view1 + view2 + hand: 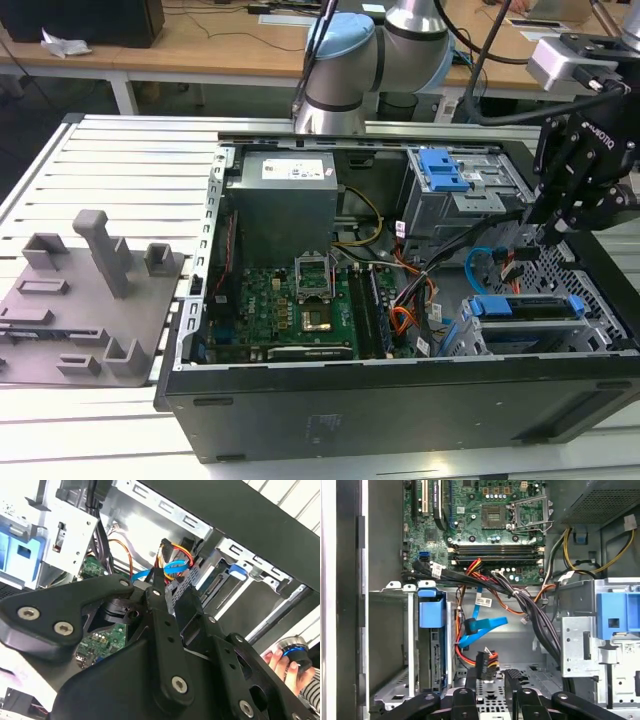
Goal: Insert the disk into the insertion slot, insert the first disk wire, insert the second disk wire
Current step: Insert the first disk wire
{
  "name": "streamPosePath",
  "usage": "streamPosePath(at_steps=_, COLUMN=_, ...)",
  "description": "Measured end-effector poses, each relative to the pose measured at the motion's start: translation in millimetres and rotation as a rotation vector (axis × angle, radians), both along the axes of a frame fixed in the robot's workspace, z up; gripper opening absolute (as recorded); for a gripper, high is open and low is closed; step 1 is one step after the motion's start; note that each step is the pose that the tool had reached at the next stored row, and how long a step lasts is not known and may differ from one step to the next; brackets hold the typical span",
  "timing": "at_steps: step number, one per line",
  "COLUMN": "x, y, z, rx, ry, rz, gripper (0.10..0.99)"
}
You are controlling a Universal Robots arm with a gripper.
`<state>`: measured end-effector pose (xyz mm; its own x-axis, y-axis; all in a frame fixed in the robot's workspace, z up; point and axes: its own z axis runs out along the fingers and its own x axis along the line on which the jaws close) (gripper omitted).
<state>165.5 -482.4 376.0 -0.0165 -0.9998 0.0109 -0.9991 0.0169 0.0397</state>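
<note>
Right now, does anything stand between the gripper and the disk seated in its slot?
Yes. In the first wrist view, a black connector with coloured wires and a blue flat cable lie between the gripper and the disk, which sits in the insertion slot.

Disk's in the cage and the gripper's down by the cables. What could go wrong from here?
1. The gripper sits close to the black connector and the looped blue cable, so a move could snag or tug them.
2. The black wire bundle crosses just beside the disk and might get dragged or pinched.
3. In the second wrist view a person's hand is near the case, so contact with the arm seems possible.
</note>
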Motion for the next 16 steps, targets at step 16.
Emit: streamPosePath(at_steps=16, x=-13.0, y=0.2, z=-20.2, rx=-0.008, ry=-0.0001, rz=-0.004, gripper=0.361)
